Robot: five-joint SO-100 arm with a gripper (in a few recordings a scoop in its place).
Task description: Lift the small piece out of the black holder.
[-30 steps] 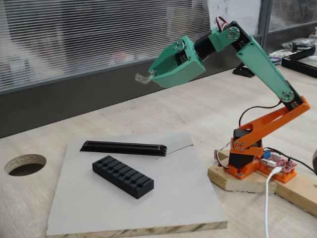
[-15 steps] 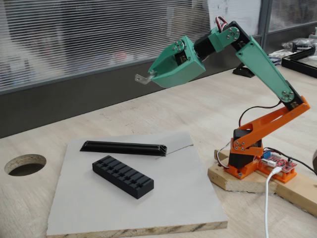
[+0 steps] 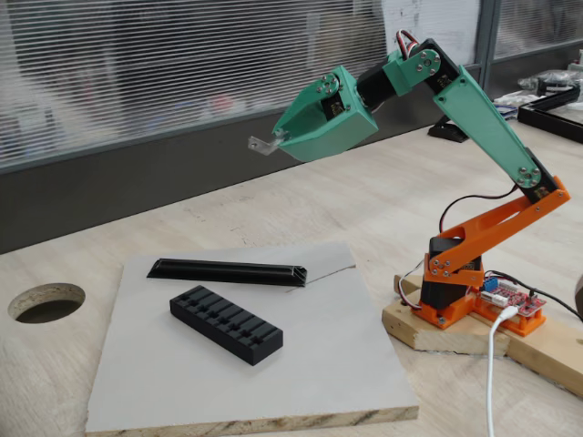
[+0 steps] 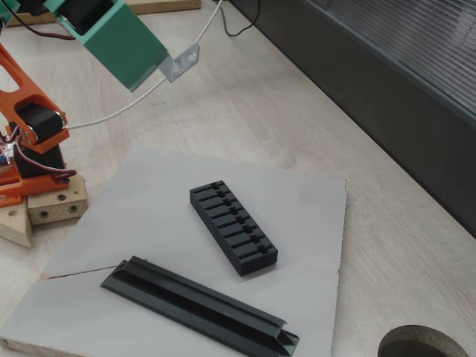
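The small piece (image 3: 264,144), a thin grey metal tab with a hole (image 4: 181,62), sticks out of the tip of my green gripper (image 3: 279,138) high in the air. The gripper (image 4: 161,67) is shut on it. The black holder (image 3: 226,323), a slotted matte block, lies flat on the grey board (image 3: 301,364) well below and in front of the gripper. In both fixed views its slots (image 4: 233,227) look empty. The gripper hangs far above the board's back edge, apart from the holder.
A long thin black rail (image 3: 228,271) lies on the board behind the holder, also seen in front of it (image 4: 201,305). A round hole (image 3: 46,301) is cut into the wooden table. The arm's orange base (image 3: 455,291) sits on a wooden block with a white cable.
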